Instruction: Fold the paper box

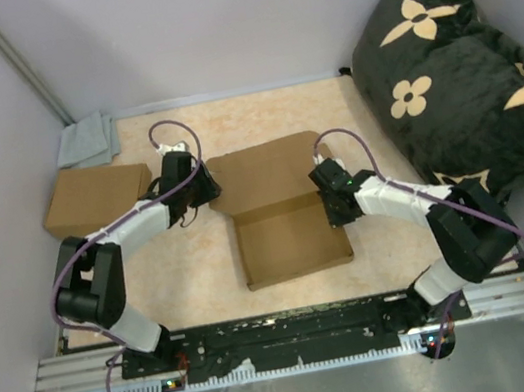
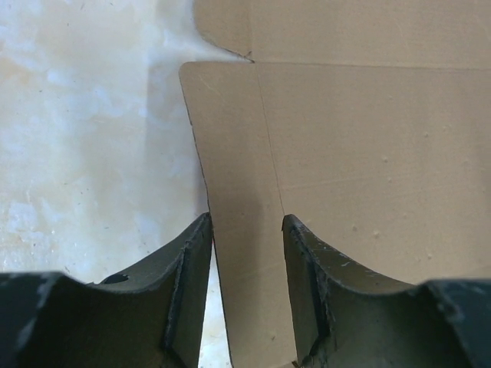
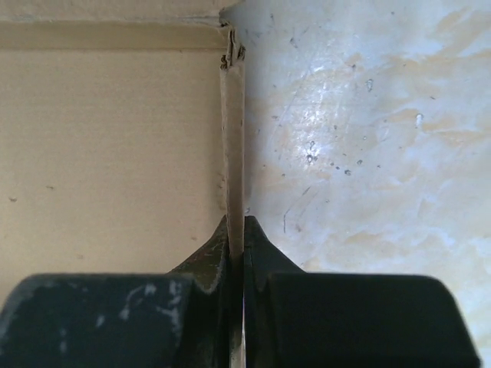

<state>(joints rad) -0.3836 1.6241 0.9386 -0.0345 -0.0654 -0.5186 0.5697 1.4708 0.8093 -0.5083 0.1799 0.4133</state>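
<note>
Presently, paper box (image 1: 279, 208) central on desk (image 1: 194, 269): judged light, stiff cardboard, best gripped at flap edges. Right end effector (image 3: 237, 230) pinches its right wall; left end effector (image 2: 246, 224) spread astride left flap.

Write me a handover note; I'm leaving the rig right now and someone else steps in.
Left pincer: open, straddling the left flap of the paper box, not gripping.
Right pincer: shut on its upright right wall.
The box lies mid table: the near half is formed into a tray, the far half lies flat.
Left to do: fold the side flaps in and close the lid.
</note>
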